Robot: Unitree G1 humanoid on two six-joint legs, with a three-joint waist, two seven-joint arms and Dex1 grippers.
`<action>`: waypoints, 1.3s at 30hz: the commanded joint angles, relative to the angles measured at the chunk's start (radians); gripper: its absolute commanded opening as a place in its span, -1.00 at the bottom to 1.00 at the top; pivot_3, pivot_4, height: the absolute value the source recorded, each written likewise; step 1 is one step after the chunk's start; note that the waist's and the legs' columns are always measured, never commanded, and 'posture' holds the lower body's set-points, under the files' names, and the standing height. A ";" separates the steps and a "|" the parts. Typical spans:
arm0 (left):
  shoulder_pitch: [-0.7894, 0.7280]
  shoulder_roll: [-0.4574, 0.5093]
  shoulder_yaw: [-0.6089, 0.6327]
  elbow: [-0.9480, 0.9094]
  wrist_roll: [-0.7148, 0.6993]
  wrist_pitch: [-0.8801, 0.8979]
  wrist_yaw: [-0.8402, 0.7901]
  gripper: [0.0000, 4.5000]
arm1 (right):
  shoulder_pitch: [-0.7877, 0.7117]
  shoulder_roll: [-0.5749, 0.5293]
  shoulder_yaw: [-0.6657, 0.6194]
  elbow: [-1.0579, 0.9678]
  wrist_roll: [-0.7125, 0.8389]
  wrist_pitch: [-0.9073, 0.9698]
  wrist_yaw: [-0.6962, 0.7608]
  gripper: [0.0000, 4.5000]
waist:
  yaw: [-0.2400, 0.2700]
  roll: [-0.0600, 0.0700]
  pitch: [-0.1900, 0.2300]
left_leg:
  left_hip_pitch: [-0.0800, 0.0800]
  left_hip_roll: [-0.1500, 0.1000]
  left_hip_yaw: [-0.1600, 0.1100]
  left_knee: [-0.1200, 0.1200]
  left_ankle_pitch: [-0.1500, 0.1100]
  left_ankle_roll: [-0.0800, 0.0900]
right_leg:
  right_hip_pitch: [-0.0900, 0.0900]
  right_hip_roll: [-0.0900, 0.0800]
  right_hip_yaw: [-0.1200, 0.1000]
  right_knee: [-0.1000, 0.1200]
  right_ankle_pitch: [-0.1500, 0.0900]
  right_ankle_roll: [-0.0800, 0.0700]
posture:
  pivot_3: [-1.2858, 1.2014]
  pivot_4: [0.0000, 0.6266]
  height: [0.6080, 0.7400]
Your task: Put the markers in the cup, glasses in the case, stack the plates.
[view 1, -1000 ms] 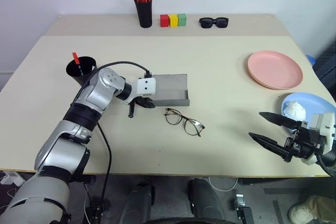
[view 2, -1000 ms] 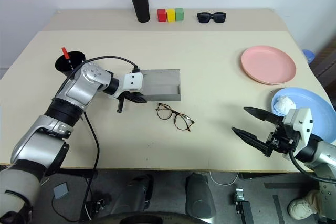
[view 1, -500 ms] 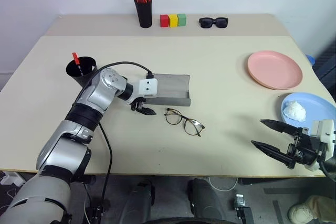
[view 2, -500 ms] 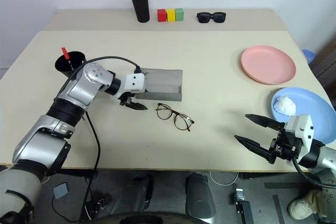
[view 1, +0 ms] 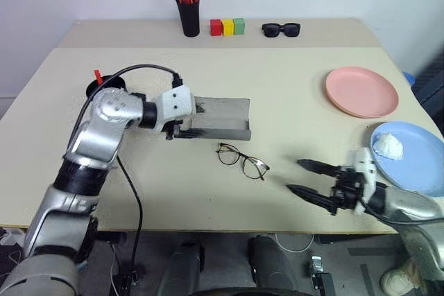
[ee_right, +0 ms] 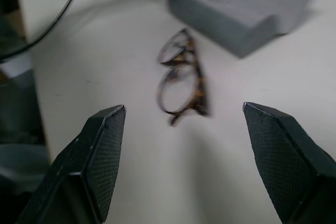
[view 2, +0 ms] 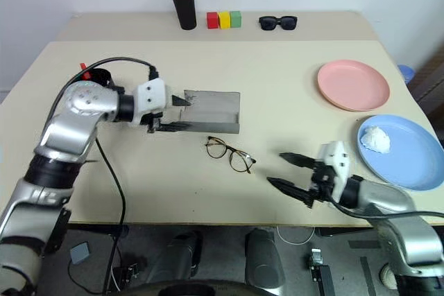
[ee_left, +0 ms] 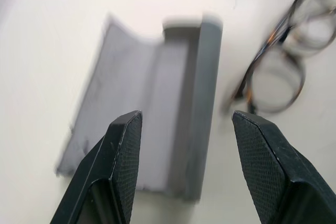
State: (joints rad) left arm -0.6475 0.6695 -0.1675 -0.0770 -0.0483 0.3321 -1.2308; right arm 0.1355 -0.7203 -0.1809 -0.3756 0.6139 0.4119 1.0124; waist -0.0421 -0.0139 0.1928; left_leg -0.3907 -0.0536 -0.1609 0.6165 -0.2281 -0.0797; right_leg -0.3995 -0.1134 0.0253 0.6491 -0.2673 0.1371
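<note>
We have the left tool (view 1: 186, 121) released, fingers apart and holding nothing, sitting at the left end of the case (view 1: 220, 118), which lies open on the table (view 1: 277, 88) with its lid flat; in the left wrist view the case (ee_left: 157, 114) shows between our two fingers, and the glasses (ee_left: 275, 72) lie just beyond its far long side. Our right tool (view 2: 290, 172) is also released, fingers spread wide and empty, pointing toward the glasses (view 1: 243, 159), which lie near but clear of its tips, folded on the table, just in front of the case and not touching it; in the right wrist view they sit centred between our fingers with the case behind them. The cup (view 1: 104, 86) stands just behind our left arm, partly hidden by it, with one red-capped marker (view 1: 98, 74) sticking out of it. The light blue plate (view 1: 416, 157) with its white lump (view 1: 388, 145) is just to the right of our right tool, and the pink plate (view 1: 362, 91) lies farther back on that side, apart from the blue one, not stacked. Along the far edge of the table, well away from both tools, we see a pen holder (view 1: 189, 12), three coloured blocks (view 1: 228, 27) and sunglasses (view 1: 281, 29).
</note>
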 commanded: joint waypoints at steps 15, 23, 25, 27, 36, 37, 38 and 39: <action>0.401 0.139 0.040 -0.388 -0.167 0.192 0.109 0.22 | -0.486 -0.027 0.319 0.243 -0.114 0.197 0.104 0.62 | 0.018 0.000 0.000 | 0.000 0.000 0.000 0.001 0.000 0.000 | 0.001 0.000 0.000 -0.002 0.000 -0.001 | 0.03 -0.52 1.00; 0.408 0.132 0.015 -0.380 -0.179 0.190 0.156 0.22 | -0.616 0.005 0.381 0.349 -0.180 0.195 0.137 0.62 | 0.024 0.000 0.000 | 0.000 0.000 0.000 0.000 0.000 0.000 | 0.000 0.000 0.000 -0.003 0.000 -0.001 | 0.03 -0.52 1.00; 0.410 0.131 0.014 -0.378 -0.184 0.190 0.162 0.22 | -0.648 0.012 0.398 0.364 -0.194 0.202 0.146 0.62 | 0.022 0.000 0.000 | 0.000 0.000 0.000 0.000 0.000 0.000 | 0.000 0.000 0.000 -0.003 0.000 -0.001 | 0.03 -0.52 1.00; 0.408 0.123 0.005 -0.376 -0.180 0.192 0.175 0.22 | -0.669 0.014 0.412 0.380 -0.207 0.199 0.161 0.62 | 0.021 0.000 0.000 | 0.000 0.000 0.000 0.000 0.000 0.000 | 0.000 0.000 0.000 -0.002 0.000 -0.001 | 0.03 -0.52 1.00; 0.403 0.108 -0.008 -0.359 -0.173 0.195 0.228 0.22 | -0.723 0.026 0.457 0.429 -0.237 0.213 0.237 0.62 | 0.023 0.000 0.000 | 0.000 0.000 0.000 0.000 0.000 0.000 | 0.000 0.000 0.000 -0.003 0.000 -0.001 | 0.03 -0.52 1.00; 0.401 0.106 -0.007 -0.356 -0.172 0.197 0.235 0.22 | -0.726 0.030 0.460 0.432 -0.242 0.212 0.241 0.62 | 0.023 0.000 0.000 | 0.000 0.000 0.000 0.000 0.000 0.000 | 0.000 0.000 0.000 -0.003 0.000 -0.001 | 0.03 -0.52 1.00; 0.399 0.105 -0.007 -0.350 -0.169 0.197 0.241 0.22 | -0.729 0.036 0.464 0.438 -0.249 0.207 0.242 0.62 | 0.023 0.000 0.000 | 0.000 0.000 0.000 0.000 0.000 0.000 | 0.000 0.000 0.000 -0.003 0.000 -0.001 | 0.03 -0.52 1.00; 0.398 0.106 -0.007 -0.346 -0.167 0.196 0.247 0.22 | -0.731 0.040 0.466 0.441 -0.252 0.206 0.245 0.62 | 0.022 0.000 0.000 | 0.000 0.000 0.000 0.000 0.000 0.000 | 0.000 0.000 0.000 -0.003 0.000 -0.001 | 0.03 -0.52 1.00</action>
State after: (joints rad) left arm -0.2404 0.7759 -0.1795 -0.4227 -0.2251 0.5350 -0.9966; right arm -0.5696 -0.6923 0.2881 0.0689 0.3637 0.6265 1.2450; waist -0.0204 -0.0142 0.1930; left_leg -0.3909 -0.0535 -0.1606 0.6162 -0.2283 -0.0794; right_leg -0.3995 -0.1134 0.0250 0.6464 -0.2673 0.1365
